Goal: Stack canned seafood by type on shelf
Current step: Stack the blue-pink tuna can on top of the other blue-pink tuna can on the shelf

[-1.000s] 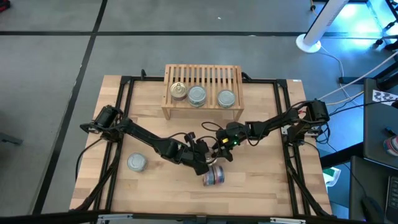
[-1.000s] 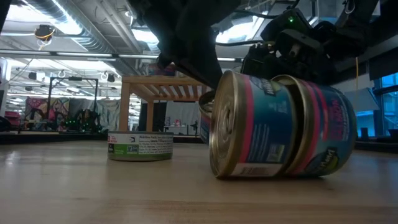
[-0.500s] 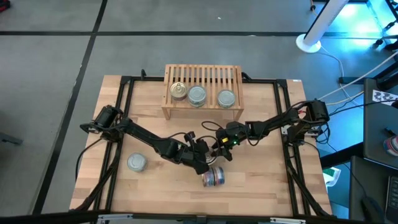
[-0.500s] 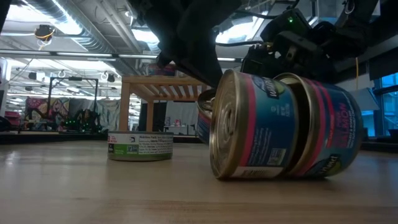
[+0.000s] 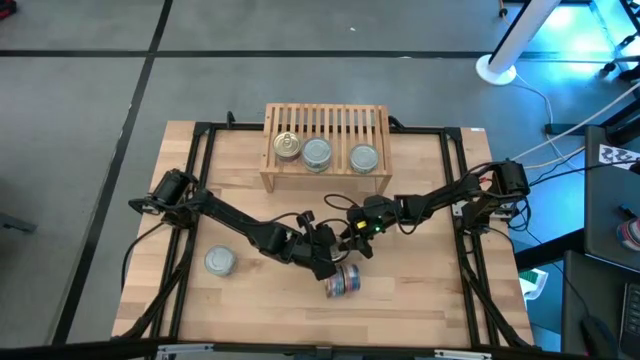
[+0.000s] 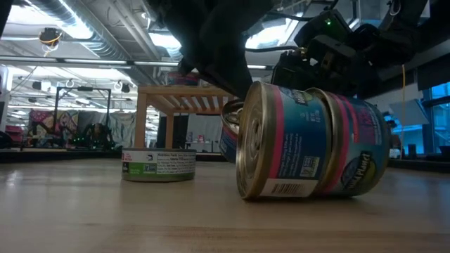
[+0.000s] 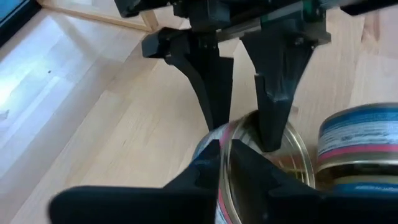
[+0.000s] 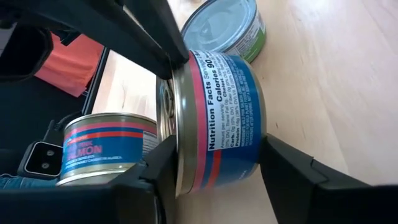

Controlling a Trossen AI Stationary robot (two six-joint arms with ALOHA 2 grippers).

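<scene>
The desk carries the shelf at its far middle. On the shelf's slatted top stand three tins in a row: a gold-lidded one on the left, a silver one just beside it, and another silver one a little apart to the right.

Both arms meet at the desk's middle. The right gripper has its fingers closed on the flat ends of a blue-and-red tin tipped on its side. The left gripper sits at that tin's rim with its fingers nearly shut; I cannot tell whether they pinch it.

Two more blue-red tins lie on their sides, end to end, near the front. A green-labelled tin stands upright alone on the left.
</scene>
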